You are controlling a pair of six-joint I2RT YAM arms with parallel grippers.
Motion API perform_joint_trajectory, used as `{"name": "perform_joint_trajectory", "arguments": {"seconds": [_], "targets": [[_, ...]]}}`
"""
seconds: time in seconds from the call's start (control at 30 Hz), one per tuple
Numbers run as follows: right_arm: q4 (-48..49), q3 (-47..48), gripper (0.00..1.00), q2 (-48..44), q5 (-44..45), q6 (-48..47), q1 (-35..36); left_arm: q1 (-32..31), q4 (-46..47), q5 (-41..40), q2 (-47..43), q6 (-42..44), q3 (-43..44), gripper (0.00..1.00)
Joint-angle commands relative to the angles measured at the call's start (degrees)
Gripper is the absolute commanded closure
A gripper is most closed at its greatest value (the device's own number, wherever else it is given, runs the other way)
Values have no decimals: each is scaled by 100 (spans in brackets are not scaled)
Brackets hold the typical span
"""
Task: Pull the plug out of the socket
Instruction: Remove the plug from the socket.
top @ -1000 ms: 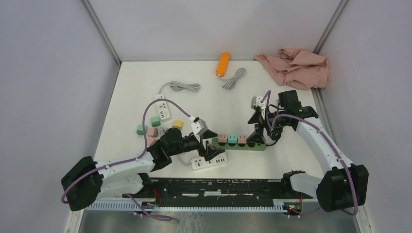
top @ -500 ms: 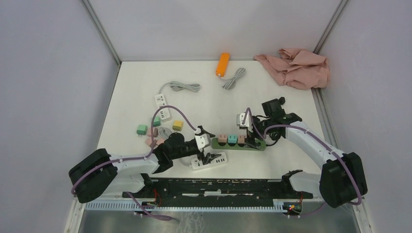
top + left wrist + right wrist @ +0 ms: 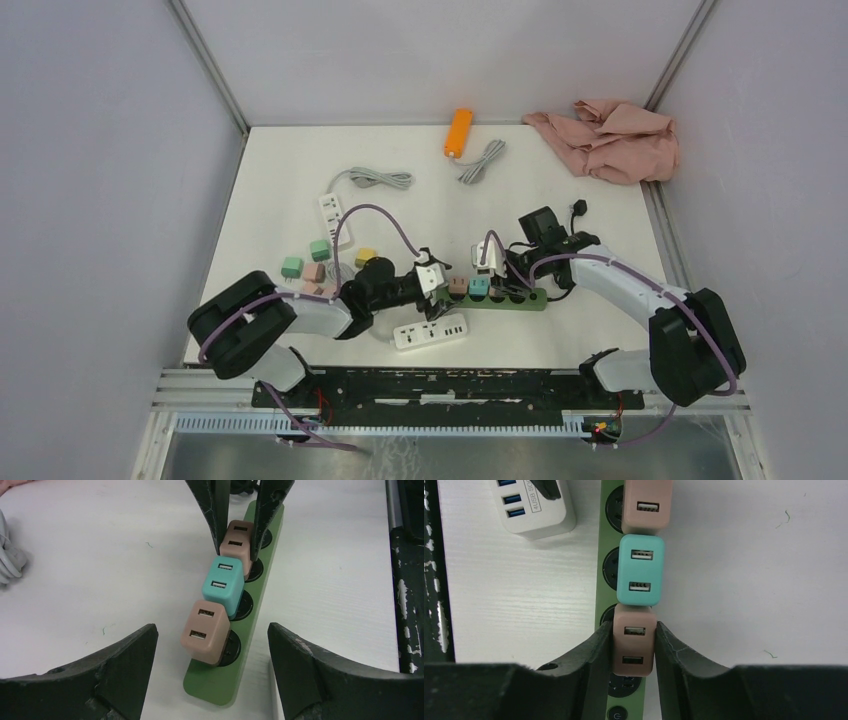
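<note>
Smooth, round-cornered pink plug sits pinched between black jaws.

- Top view: high up behind the arm bases, looking down over the whole counter.
- Left wrist view: low and close, sighting along the green power strip toward the right pincer.
- Right wrist view: straight down, very near that strip.
- Both wrist views share the teal plug and the tan plug at the right pincer.

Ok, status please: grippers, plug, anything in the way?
Right gripper shut on the brownish-pink cube plug, seated in the green plastic power strip. Left gripper open, astride the strip's end. Teal cube plug right beside gripped one.
</note>
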Motion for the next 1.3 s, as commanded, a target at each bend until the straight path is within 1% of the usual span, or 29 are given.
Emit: {"name": "perform_joint_trajectory", "arguments": {"seconds": [0.0, 0.2, 0.27, 0.47, 0.63, 0.8, 0.97, 1.07, 1.1, 1.17, 1.2, 1.27], "targets": [[-150, 243, 66, 30, 87, -158, 59, 105, 702, 367, 388, 305, 286, 13], [-366, 292, 88, -13, 68, -445, 72, 205, 1209, 863, 994, 128, 471, 16], [-442, 310, 98, 1, 62, -543, 77, 210, 1381, 1076, 1136, 108, 506, 19], [-654, 420, 100, 94, -67, -725, 88, 193, 1507, 1295, 1415, -48, 691, 25], [-743, 464, 100, 77, -190, -803, 91, 52, 1150, 1126, 1563, 21, 935, 27], [-744, 496, 100, 93, -224, -767, 102, -56, 596, 1183, 1766, 118, 1244, 36], [-746, 504, 100, 69, -241, -733, 107, -68, 438, 1212, 1875, 129, 1370, 42], [-734, 501, 100, 77, -235, -721, 104, -67, 221, 1278, 1924, 155, 1471, 51], [-728, 502, 100, 64, -230, -704, 102, -71, 190, 1297, 1938, 154, 1487, 56], [-718, 507, 100, 61, -220, -678, 104, -68, 70, 1356, 1965, 167, 1539, 71], [-715, 513, 100, 59, -222, -654, 106, -74, 9, 1391, 1976, 179, 1577, 81], [-685, 517, 100, 46, -209, -578, 109, -67, -54, 1405, 2003, 189, 1613, 95]]}}
